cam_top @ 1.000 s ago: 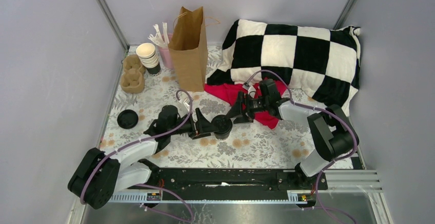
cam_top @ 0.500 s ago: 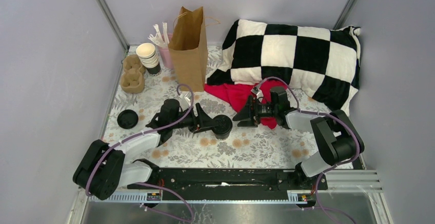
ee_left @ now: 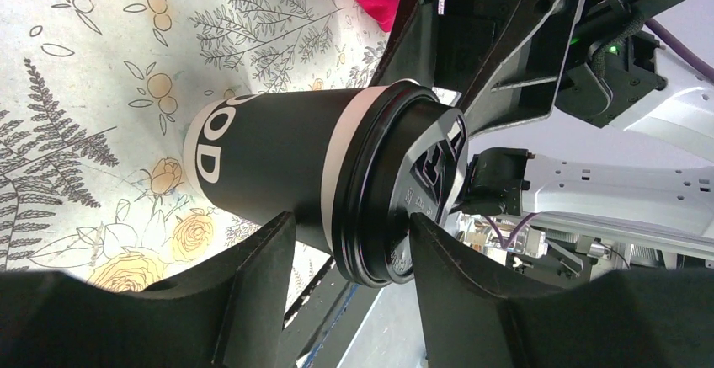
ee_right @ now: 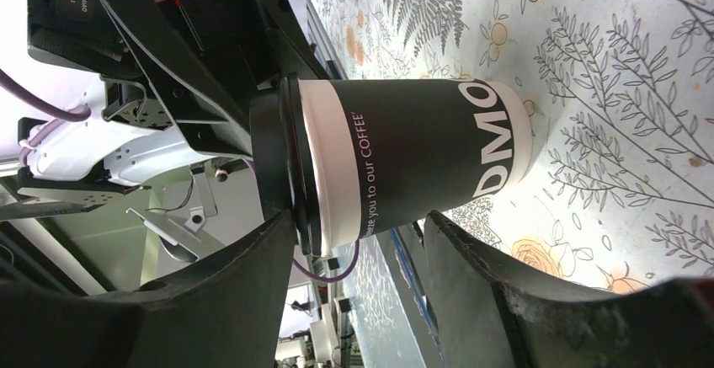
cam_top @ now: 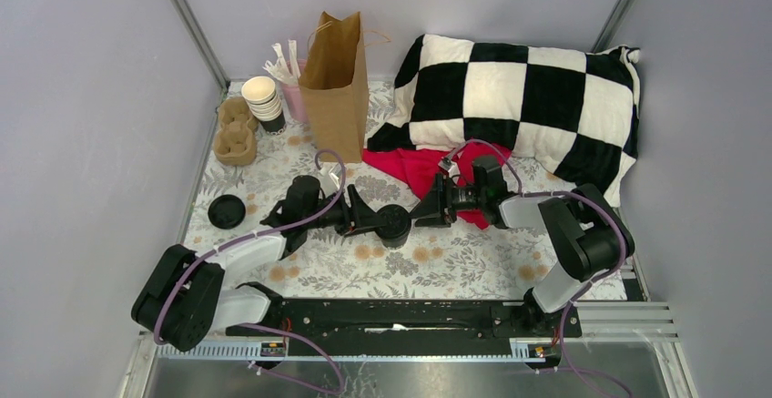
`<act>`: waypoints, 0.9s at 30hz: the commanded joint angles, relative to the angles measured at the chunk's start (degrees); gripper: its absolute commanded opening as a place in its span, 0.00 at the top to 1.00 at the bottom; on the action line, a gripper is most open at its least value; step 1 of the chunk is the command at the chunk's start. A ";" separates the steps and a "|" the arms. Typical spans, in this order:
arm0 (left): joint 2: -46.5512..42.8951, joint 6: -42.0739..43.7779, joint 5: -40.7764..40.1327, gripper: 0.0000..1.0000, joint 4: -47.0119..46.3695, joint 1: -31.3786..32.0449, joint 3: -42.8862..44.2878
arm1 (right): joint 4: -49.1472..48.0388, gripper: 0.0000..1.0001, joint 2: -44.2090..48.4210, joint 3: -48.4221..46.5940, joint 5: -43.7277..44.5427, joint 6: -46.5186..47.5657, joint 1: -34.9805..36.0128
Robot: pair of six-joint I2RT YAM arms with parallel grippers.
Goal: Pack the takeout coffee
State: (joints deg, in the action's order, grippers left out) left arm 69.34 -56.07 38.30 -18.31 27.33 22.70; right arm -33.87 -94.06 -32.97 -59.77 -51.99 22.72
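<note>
The takeout coffee [cam_top: 394,224], a dark paper cup with a black lid, stands upright on the floral table between both grippers. My left gripper [cam_top: 370,219] is open just left of it. In the left wrist view the cup [ee_left: 278,170] lies beyond the gripper [ee_left: 354,254], with one fingertip beside the lid [ee_left: 404,187]. My right gripper [cam_top: 424,209] is open just right of the cup. In the right wrist view the cup [ee_right: 412,157] is close ahead of the gripper [ee_right: 362,242]. The brown paper bag [cam_top: 335,88] stands open at the back.
A stack of lidless cups [cam_top: 264,102], a cardboard cup carrier [cam_top: 235,132] and a pink holder with sticks [cam_top: 291,84] are at the back left. A spare black lid [cam_top: 227,210] lies at the left. A checkered pillow [cam_top: 519,107] and red cloth [cam_top: 414,166] fill the back right.
My right gripper drew back to the right and lower, then came in a little towards the cup. My left gripper edged slightly nearer the cup. The cup has not moved.
</note>
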 commanded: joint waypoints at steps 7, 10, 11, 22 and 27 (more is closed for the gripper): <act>1.05 1.15 -0.93 0.50 -3.16 0.62 1.28 | 1.32 0.41 -1.22 -1.93 0.73 2.37 1.23; 0.87 0.74 -0.71 0.50 -4.28 0.61 0.59 | 2.67 0.43 -0.78 -1.29 1.68 3.76 1.27; 0.88 0.26 -0.24 0.50 -5.29 0.62 0.39 | 2.63 0.42 -0.37 -1.06 1.94 3.70 1.27; -2.32 2.97 -1.15 0.38 1.81 0.88 4.86 | 6.89 0.28 7.44 -3.30 2.73 2.34 0.77; -3.33 2.52 -0.95 0.28 2.36 1.03 4.61 | 5.16 0.26 7.42 -2.00 2.78 1.21 -0.01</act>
State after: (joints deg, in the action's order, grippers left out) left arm 67.85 -54.57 37.87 -15.88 28.05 25.30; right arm -28.25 -87.66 -34.41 -57.52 -50.59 23.14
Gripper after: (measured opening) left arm 0.684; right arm 0.741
